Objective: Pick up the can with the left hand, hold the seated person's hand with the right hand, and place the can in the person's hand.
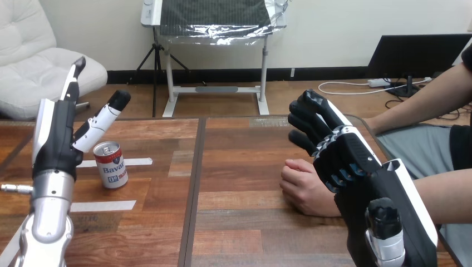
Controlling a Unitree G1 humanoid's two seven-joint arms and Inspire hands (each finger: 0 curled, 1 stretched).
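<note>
Can (110, 165) pickup looks to be the step in hand. The left hand (54, 136) is raised with its fingers straight and spread, just beside the can and not touching it, while the red-and-white drink can stands upright on the wooden table (239, 233) between two strips of white tape (139, 162). The right hand (348, 158) hangs over the person's hand (303, 192), fingers loosely extended and closed on nothing, though contact is unclear, so next I would lower the left hand and wrap it round the can's side.
</note>
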